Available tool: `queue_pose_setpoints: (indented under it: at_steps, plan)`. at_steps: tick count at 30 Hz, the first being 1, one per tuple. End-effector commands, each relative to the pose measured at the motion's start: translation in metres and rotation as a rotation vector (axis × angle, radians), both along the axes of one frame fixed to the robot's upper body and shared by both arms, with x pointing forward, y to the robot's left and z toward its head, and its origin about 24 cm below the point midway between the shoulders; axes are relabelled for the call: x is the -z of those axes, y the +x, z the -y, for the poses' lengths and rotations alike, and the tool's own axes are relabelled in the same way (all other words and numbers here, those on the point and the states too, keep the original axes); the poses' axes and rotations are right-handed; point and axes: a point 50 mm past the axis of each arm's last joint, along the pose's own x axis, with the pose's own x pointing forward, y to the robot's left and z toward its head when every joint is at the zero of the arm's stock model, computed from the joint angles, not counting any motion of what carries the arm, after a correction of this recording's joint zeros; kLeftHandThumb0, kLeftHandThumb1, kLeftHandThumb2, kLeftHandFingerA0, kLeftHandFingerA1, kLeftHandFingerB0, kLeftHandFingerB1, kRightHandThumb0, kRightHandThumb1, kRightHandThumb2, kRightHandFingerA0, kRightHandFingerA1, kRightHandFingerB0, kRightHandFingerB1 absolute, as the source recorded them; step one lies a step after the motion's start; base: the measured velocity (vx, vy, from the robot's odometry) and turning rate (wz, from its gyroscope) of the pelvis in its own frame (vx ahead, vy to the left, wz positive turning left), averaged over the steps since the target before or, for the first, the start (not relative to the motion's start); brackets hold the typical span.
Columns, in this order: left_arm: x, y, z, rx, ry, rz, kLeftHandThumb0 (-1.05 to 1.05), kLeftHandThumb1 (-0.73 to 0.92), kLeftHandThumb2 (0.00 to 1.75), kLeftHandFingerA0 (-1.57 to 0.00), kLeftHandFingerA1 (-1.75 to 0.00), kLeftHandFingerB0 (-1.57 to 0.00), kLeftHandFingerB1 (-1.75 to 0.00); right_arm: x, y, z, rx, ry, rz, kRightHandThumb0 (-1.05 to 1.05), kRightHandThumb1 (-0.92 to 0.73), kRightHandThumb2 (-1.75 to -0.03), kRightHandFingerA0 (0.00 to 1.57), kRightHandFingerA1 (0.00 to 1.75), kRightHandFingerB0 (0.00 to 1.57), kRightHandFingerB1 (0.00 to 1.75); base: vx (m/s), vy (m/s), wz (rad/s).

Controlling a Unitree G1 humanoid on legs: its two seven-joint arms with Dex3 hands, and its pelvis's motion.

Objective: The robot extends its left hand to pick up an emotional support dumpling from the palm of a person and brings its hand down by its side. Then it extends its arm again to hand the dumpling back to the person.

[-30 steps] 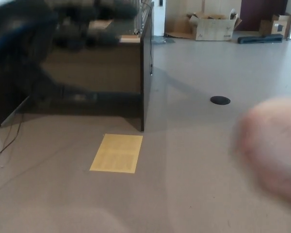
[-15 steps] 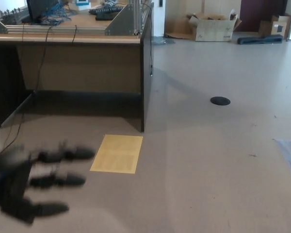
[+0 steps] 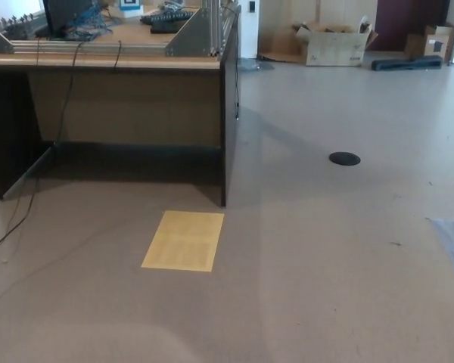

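Neither of my hands shows in the head view. No dumpling and no person's hand are in sight either. Only the floor and the furniture of the room fill the picture.
A dark desk (image 3: 136, 113) with cables and gear on top stands at the upper left. A yellow sheet (image 3: 183, 240) lies on the floor in front of it. A black round disc (image 3: 344, 158) sits on the floor to the right. Cardboard boxes (image 3: 333, 41) stand at the far wall.
My left hand dropped from up high by the desk, passed the lower left with fingers spread, and has left the view. The blurred pink shape at the right edge is gone.
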Motion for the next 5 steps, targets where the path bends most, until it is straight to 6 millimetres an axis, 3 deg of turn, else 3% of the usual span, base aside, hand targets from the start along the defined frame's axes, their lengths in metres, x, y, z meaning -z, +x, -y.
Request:
queue_pose_setpoints:
  at_steps: [1, 5]
  plan:
    - [0.0255, -0.0400, -0.0241, -0.349, 0.239, 0.185, -0.41, 0.54, 0.56, -0.40, -0.41, -0.34, -0.34, 0.0103, -0.0212, 0.0077, 0.035, 0.012, -0.023, -0.56, -0.50, -0.81, 0.57, 0.57, 0.34, 0.46, 0.00, 0.000, 0.00]
    - [0.0246, -0.0343, -0.0232, -0.351, 0.240, 0.205, -0.42, 0.54, 0.56, -0.41, -0.40, -0.35, -0.34, 0.0065, -0.0151, 0.0080, 0.043, 0.007, -0.011, -0.56, -0.49, -0.81, 0.57, 0.57, 0.35, 0.46, 0.00, 0.000, 0.00]
